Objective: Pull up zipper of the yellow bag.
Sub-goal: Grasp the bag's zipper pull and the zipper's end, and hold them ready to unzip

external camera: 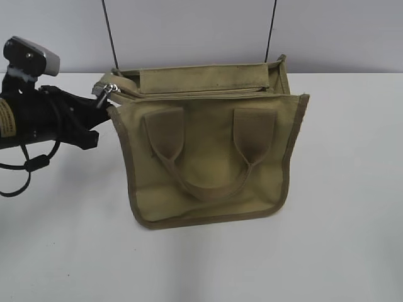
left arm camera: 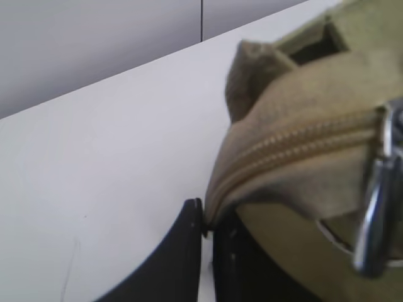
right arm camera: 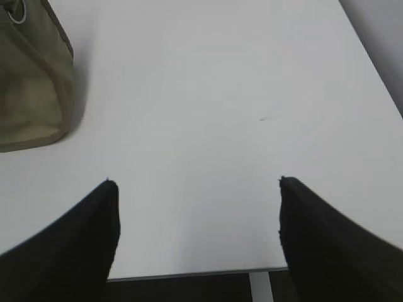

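The yellow bag (external camera: 208,157) stands upright on the white table, handles facing the exterior camera. Its zipper (external camera: 189,94) runs along the top, and the silver pull tab (external camera: 108,90) hangs at the bag's left end. My left gripper (external camera: 104,108) is at that left top corner. In the left wrist view its jaws (left arm camera: 206,221) are shut on the bag's fabric edge at the end of the zipper (left arm camera: 296,141), with the pull tab (left arm camera: 374,207) to the right of them. My right gripper (right arm camera: 195,182) is open and empty over bare table, to the right of the bag's corner (right arm camera: 31,82).
The white table (external camera: 340,239) surrounds the bag. Its near edge (right arm camera: 189,275) shows just below the right gripper's fingers. Two thin dark cables (external camera: 109,31) hang against the grey wall behind the bag.
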